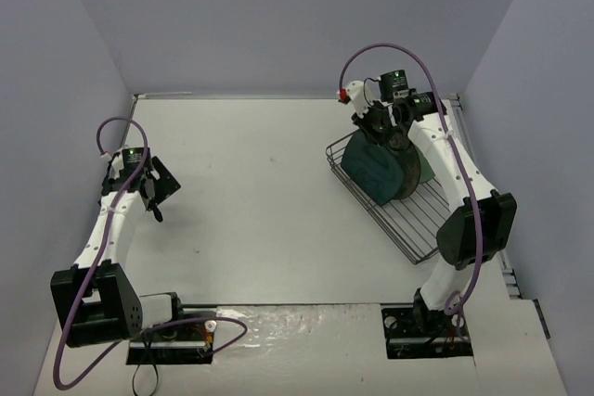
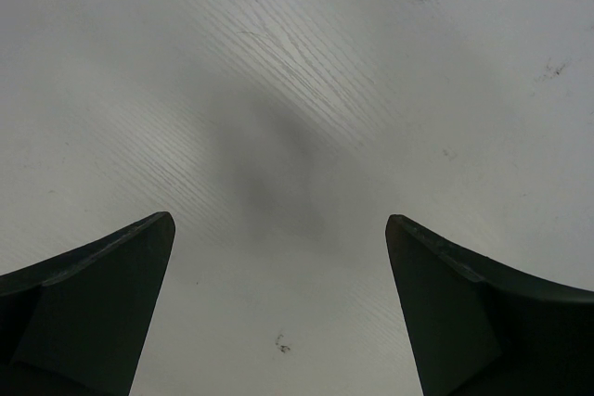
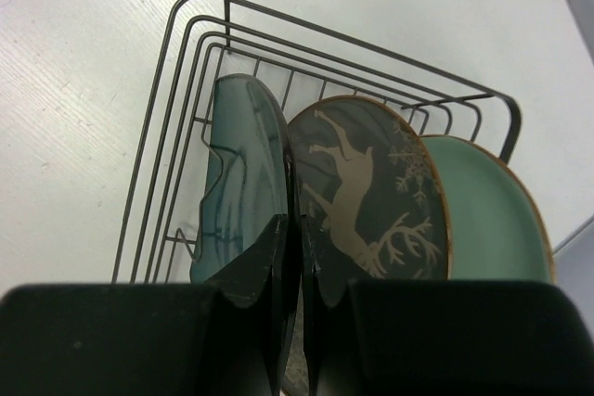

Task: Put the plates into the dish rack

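Observation:
The black wire dish rack (image 1: 419, 231) sits at the right of the table, and the right wrist view shows its rim (image 3: 186, 71). Three plates stand on edge in it, side by side. They are the square dark teal plate (image 3: 243, 164) (image 1: 369, 172), the grey-brown deer plate (image 3: 362, 192) (image 1: 408, 170) and the mint-green plate (image 3: 487, 220). My right gripper (image 3: 299, 229) (image 1: 386, 127) is above the rack's far end, shut on the teal plate's top rim. My left gripper (image 2: 278, 229) (image 1: 156, 198) is open and empty over bare table at the far left.
The near half of the rack (image 1: 422, 215) holds nothing. The right wall stands close behind the rack. White tabletop (image 1: 260, 192) lies between the arms.

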Action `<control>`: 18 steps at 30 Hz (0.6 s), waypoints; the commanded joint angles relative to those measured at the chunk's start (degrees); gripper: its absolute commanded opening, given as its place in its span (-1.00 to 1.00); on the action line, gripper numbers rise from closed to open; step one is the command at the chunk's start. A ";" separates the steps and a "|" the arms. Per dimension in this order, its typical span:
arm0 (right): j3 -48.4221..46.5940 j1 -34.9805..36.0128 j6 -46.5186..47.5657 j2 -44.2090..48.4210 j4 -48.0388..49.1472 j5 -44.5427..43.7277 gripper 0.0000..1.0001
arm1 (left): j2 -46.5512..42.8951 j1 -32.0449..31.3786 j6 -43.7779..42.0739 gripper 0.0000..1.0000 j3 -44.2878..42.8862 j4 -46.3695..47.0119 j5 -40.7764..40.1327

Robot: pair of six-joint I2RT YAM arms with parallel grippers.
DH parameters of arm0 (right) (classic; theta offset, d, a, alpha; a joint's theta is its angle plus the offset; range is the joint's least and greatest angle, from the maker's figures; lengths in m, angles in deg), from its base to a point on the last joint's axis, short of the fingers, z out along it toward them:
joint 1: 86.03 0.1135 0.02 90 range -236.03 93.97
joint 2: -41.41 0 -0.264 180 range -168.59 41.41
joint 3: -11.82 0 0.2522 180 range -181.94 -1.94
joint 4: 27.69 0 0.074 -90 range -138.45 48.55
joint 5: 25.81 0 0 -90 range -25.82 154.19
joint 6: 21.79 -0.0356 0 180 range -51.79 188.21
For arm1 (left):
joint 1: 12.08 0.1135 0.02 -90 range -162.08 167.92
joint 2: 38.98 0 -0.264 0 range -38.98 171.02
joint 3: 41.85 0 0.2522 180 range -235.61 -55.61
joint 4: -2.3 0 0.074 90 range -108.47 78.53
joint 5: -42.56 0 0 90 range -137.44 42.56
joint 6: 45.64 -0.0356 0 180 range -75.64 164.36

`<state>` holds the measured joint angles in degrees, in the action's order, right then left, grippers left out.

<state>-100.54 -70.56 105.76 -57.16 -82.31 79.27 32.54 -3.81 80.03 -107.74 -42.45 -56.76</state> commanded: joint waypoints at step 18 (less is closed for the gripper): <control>2.26 1.46 -7.54 2.49 6.98 -7.88 0.12 | -0.81 0.25 -1.04 0.94 -3.92 0.45 -1.91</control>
<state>-97.01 -69.80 99.40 -58.50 -77.59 74.01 32.68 -3.81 79.57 -108.40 -42.58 -57.45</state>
